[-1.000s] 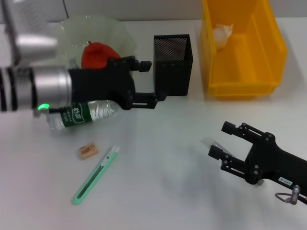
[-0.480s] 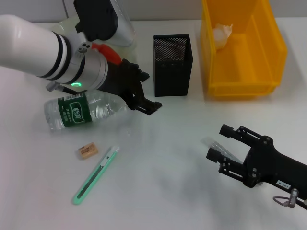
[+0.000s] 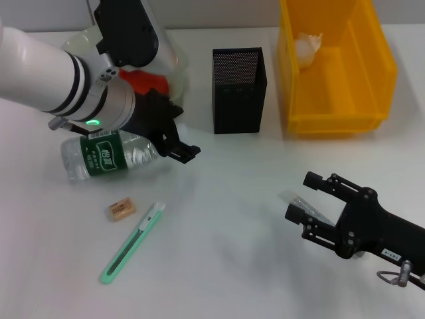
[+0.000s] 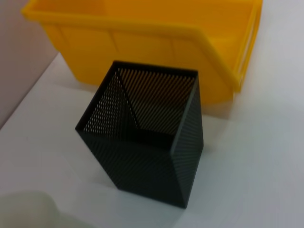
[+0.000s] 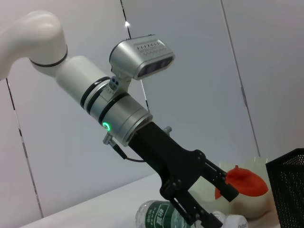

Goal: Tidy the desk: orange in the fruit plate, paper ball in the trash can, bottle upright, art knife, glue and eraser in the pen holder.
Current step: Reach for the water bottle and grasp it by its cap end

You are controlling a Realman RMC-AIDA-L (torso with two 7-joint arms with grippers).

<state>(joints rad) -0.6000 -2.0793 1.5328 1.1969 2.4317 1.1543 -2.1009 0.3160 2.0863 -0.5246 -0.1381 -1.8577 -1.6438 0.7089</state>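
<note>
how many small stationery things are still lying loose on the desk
3 seen: the eraser and, beside it, the green art knife, both in front of the lying bottle. The glue, clear and thin, lies under the right gripper.

A white table (image 3: pixel 226 232) fills the head view. A pale grey panelled wall (image 3: pixel 219 12) runs along its 12 o'clock edge, with dark vertical seams (image 5: pixel 240 80) between the panels.

Your head camera looks down on the whole desk (image 3: pixel 226 199). Your left wrist camera sits close above the pen holder (image 4: pixel 142 142). Your right wrist camera looks low across at the left arm (image 5: pixel 118 114), also seen overhead.
</note>
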